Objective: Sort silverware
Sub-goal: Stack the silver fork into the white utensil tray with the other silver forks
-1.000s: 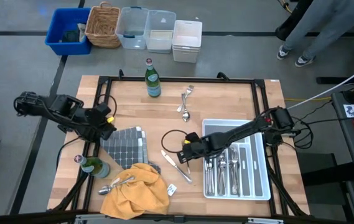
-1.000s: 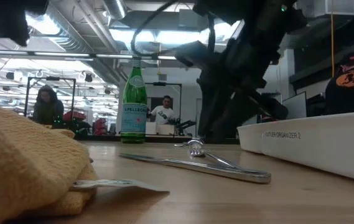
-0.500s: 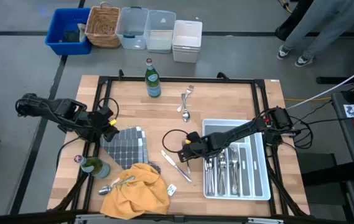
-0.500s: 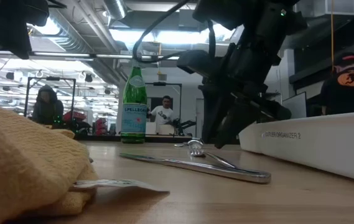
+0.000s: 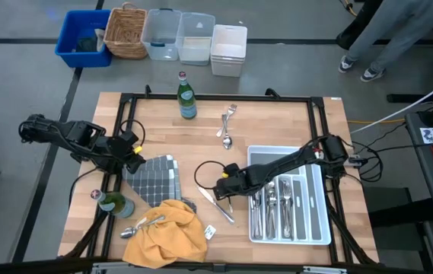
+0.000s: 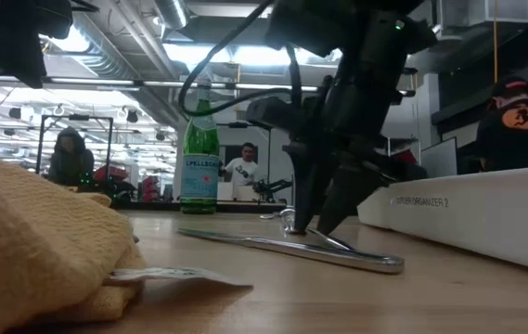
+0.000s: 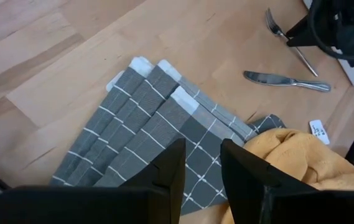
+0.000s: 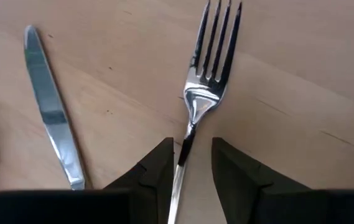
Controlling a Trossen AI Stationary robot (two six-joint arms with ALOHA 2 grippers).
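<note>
Wooden table point(image 5: 277, 122) with a black frame, seen from above. White cutlery tray point(image 5: 319, 228) at the near right, already loaded with forks, knives and spoons in its slots. Yellow cloth point(image 5: 167, 232) bunched at the near edge, a spoon point(image 5: 141, 226) resting on its left side. Grey checked towel point(image 5: 154, 179) just far of that. Green bottle point(image 5: 186, 97) upright at the far edge, another green bottle point(image 5: 116, 203) near left.

Right gripper point(image 8: 188, 163) down low just left of the tray, fingers a little apart and straddling the handle of a fork point(image 8: 209, 68) lying flat on the wood, probably not pinching it yet. Knife point(image 8: 52, 112) lying just beside that fork. Left gripper point(image 7: 200, 168) hovering over the towel's left edge, fingers slightly parted, nothing in them. Fork and spoon pair point(image 5: 227, 129) loose mid-table, toward the far side.
</note>
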